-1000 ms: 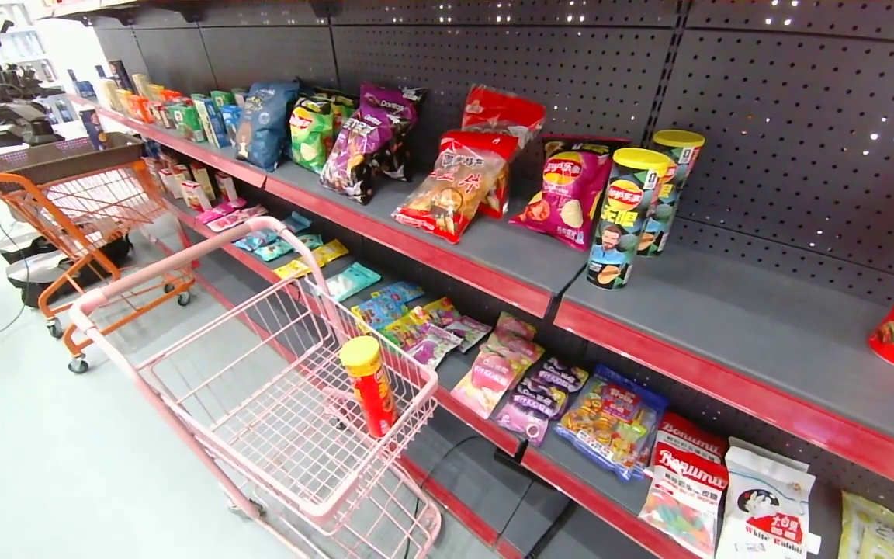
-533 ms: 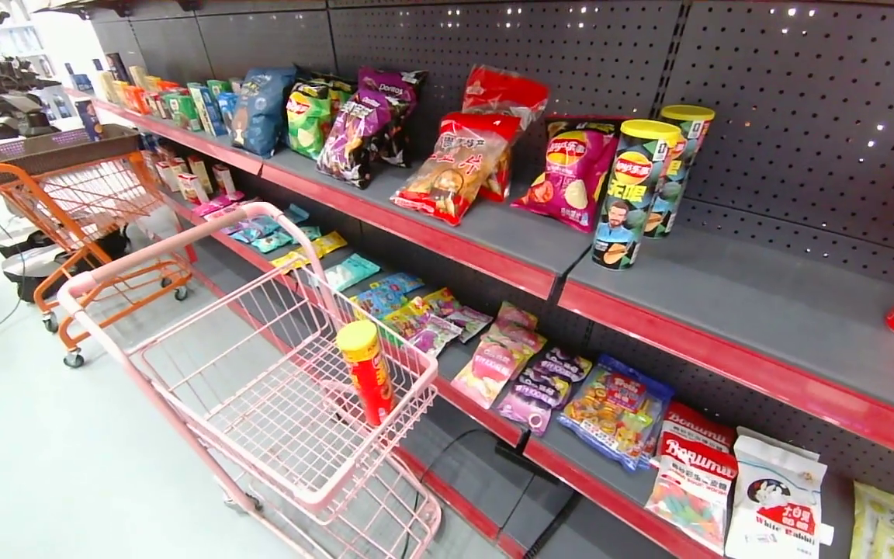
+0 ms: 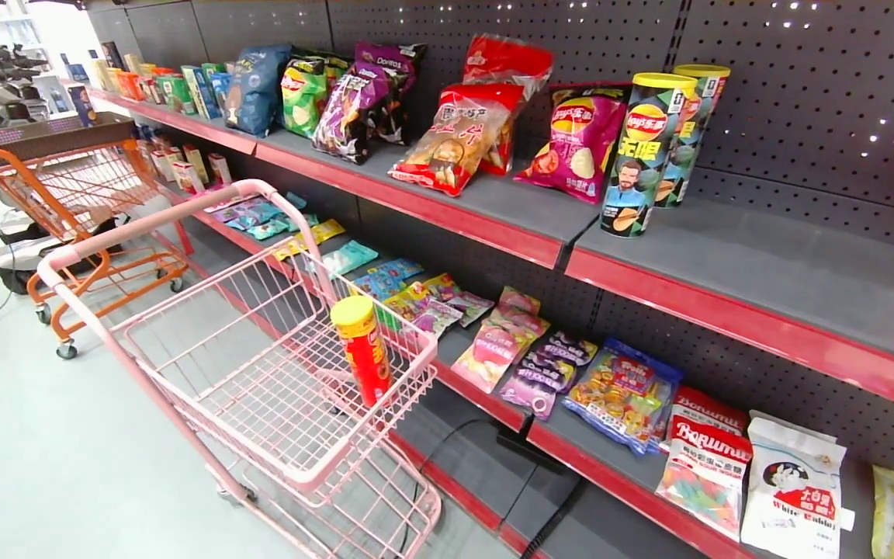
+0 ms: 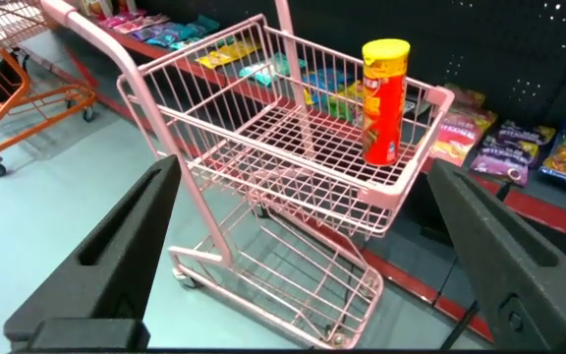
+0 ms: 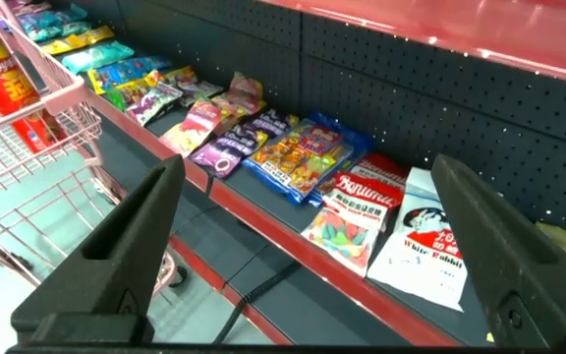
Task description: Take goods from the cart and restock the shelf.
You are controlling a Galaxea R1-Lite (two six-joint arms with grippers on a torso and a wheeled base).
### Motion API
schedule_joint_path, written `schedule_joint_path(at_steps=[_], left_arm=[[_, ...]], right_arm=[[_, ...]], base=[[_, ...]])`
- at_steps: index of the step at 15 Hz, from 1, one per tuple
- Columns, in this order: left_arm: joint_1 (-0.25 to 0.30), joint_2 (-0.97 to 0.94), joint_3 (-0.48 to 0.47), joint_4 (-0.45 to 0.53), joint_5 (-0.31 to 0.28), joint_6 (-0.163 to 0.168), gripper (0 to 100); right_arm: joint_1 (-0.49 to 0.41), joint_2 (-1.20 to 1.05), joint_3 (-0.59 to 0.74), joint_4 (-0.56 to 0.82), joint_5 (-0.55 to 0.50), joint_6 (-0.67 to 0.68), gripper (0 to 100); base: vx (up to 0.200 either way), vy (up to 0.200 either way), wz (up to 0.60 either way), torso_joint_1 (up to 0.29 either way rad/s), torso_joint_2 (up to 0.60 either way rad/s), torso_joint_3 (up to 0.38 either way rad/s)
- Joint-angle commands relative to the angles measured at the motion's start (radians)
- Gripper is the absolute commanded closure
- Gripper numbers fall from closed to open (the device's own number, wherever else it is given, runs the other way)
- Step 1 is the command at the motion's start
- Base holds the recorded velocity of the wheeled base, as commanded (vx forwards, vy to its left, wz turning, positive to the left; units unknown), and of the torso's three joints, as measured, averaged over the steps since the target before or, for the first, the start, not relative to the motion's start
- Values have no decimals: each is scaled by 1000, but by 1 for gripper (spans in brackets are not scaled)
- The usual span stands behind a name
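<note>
Nothing among the goods has moved against its neighbours; the whole head view has shifted, so the camera has moved.

The left tool (image 4: 305,167) has its fingers wide apart and holds nothing. Ahead of it, well apart, a red chip canister (image 4: 383,98) with a yellow lid stands upright in the far corner of the pink cart (image 3: 78,250).

The right tool (image 5: 308,165) is likewise spread and empty, with candy bags (image 5: 298,152) on the lower shelf ahead of it.

Judgement: this item's restock has not begun. The canister has yet to be picked, and the upper shelf (image 3: 765,264) has bare room beside the green canisters (image 3: 637,155).
</note>
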Motion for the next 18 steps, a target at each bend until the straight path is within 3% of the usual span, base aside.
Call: schedule_joint_path(at_steps=[1, 4, 5, 6, 7, 8, 9, 10, 12, 13, 15, 16, 18], left_arm=[[0, 1, 0, -1, -3, -1, 0], [0, 2, -6, -2, -1, 7, 0], [-8, 70, -126, -5, -4, -1, 0], [-22, 366, -400, 2, 2, -60, 0], [-22, 472, -503, -2, 6, -113, 0], [-17, 736, -741, -12, 11, -172, 0], [-20, 841, -756, -21, 0, -143, 0], [-25, 923, -726, -47, -41, -80, 0], [-9, 1148, -675, -237, -219, -65, 0], [-5, 1260, -675, -314, -268, -48, 0], [-22, 1458, -676, -423, -304, 65, 0], [-29, 1526, -672, -461, -337, 93, 0], [-51, 1647, -672, -521, -394, 99, 0]], right_arm=[[0, 0, 0, 0, 0, -1, 0], [0, 0, 0, 0, 0, 1, 0], [0, 0, 0, 0, 0, 1, 0], [0, 0, 0, 0, 0, 1, 0], [-1, 0, 0, 0, 0, 1, 0], [0, 0, 0, 0, 0, 1, 0], [0, 0, 0, 0, 0, 1, 0], [0, 0, 0, 0, 0, 1, 0], [0, 0, 0, 0, 0, 1, 0], [0, 0, 0, 0, 0, 1, 0], [0, 0, 0, 0, 0, 1, 0], [-1, 0, 0, 0, 0, 1, 0], [0, 0, 0, 0, 0, 1, 0]], base=[[0, 0, 0, -56, 134, 85], [0, 0, 0, -11, 28, 17], [0, 0, 0, 0, 0, 0], [0, 0, 0, 0, 0, 0], [0, 0, 0, 0, 0, 0], [0, 0, 0, 0, 0, 0], [0, 0, 0, 0, 0, 0], [0, 0, 0, 0, 0, 0], [0, 0, 0, 0, 0, 0], [0, 0, 0, 0, 0, 0], [0, 0, 0, 0, 0, 0], [0, 0, 0, 0, 0, 0], [0, 0, 0, 0, 0, 0]])
